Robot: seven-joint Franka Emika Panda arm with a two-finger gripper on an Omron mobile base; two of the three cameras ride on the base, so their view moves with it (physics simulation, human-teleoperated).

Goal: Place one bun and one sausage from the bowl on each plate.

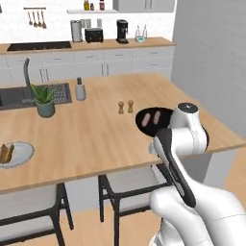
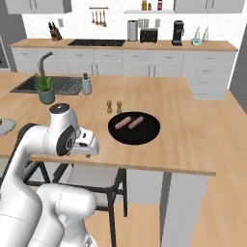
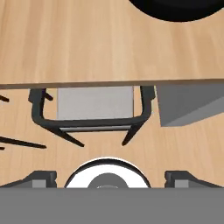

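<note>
The black bowl (image 1: 161,114) (image 2: 144,136) sits near the counter's front right edge. Two pinkish sausages (image 1: 145,120) (image 1: 156,116) lie side by side in it, seen again as the sausages (image 2: 122,124) (image 2: 136,122). A white plate (image 1: 21,154) rests far left on the counter with an orange-tan bun (image 1: 6,153) on it; I cannot tell how many buns. The plate's rim (image 2: 4,127) shows at the left edge. My gripper (image 3: 111,179) is open and empty, pointing down over the counter's front edge, left of the bowl (image 3: 175,11). The white hand (image 2: 86,142) hangs there.
Two small shakers (image 1: 125,106) (image 2: 114,106) stand just behind the bowl. A potted plant (image 1: 44,101), a soap dispenser (image 1: 80,90) and the sink (image 1: 14,96) are at the back left. A dark-framed stool (image 3: 94,109) stands under the counter edge below my hand.
</note>
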